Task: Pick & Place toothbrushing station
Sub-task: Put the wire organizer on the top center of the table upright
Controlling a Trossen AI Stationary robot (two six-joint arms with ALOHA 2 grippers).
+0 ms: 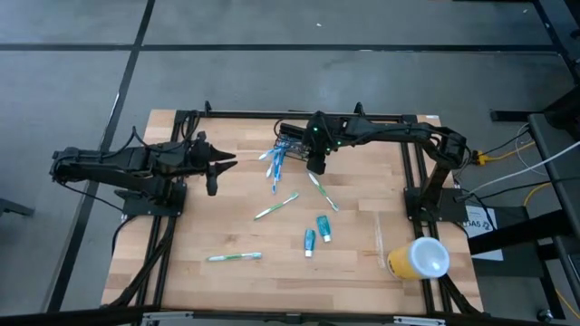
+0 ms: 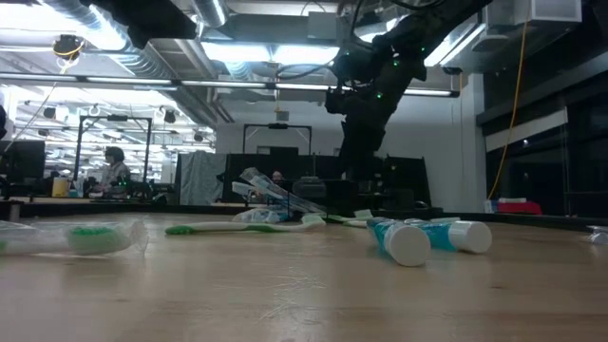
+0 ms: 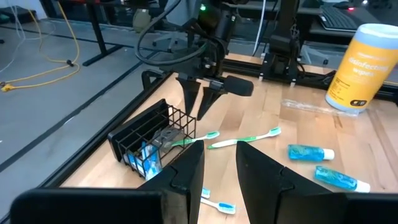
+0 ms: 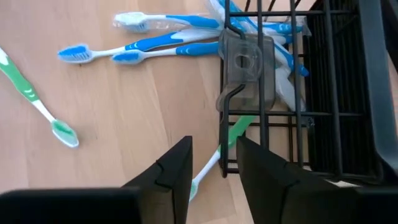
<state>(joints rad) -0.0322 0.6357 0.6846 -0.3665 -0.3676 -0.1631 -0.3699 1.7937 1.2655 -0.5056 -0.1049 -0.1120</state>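
The toothbrushing station, a low black wire-mesh holder [image 1: 292,138] [image 3: 146,134] [image 4: 280,93], sits at the table's far middle. Several blue toothbrushes [image 4: 155,46] stick out of it onto the wood. A green toothbrush [image 3: 194,138] lies with one end at the holder. My right gripper [image 1: 315,167] [image 3: 198,109] [image 4: 214,168] is open and points down at the holder's end, its fingers on either side of a corner wire and the green handle. No touch shows. My left gripper [image 1: 217,172] [image 3: 219,177] is open and holds nothing, left of the holder.
More green toothbrushes [image 1: 276,206] [image 1: 234,257] [image 1: 323,192] and two toothpaste tubes [image 1: 323,226] [image 1: 309,241] lie on the wood in the table's middle and near part. A yellow wipes canister with a white lid [image 1: 419,258] stands near right. Black frame rails [image 1: 412,172] edge the table.
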